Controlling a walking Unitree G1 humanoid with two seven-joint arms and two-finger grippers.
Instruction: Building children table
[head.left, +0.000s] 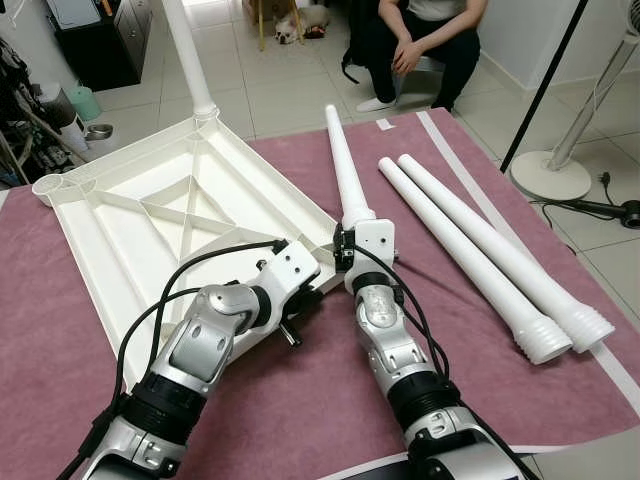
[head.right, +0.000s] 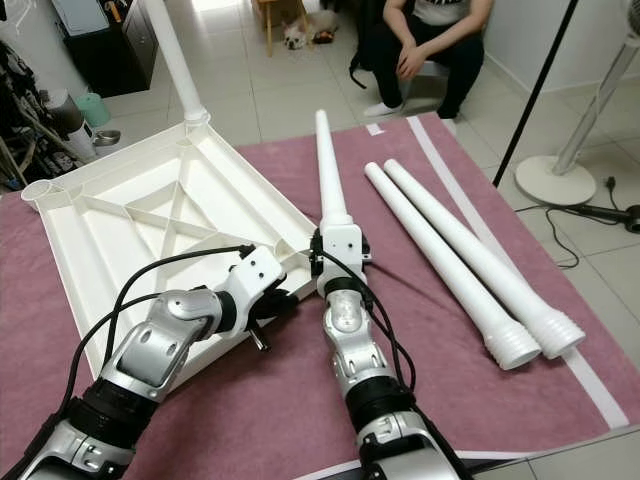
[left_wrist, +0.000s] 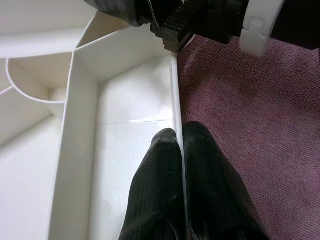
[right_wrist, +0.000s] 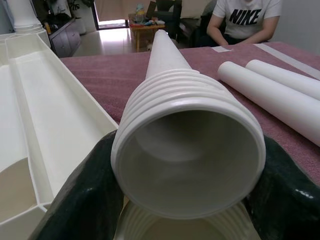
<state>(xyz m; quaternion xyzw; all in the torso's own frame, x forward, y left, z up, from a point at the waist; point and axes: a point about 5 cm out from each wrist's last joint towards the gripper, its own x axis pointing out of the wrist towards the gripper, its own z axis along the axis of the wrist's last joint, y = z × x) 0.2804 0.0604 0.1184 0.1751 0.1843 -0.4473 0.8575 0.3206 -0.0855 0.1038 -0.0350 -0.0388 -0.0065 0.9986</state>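
A white ribbed table top, upside down, fills the left half of the frame on a maroon mat, one leg already standing in its upper corner. Two loose legs lie at centre right. The left hand pinches the panel's thin edge wall between nearly closed fingers. The right hand clasps the threaded end of a tapered leg at frame centre; its wrist view looks into the hollow bore. A seated person is at top right.
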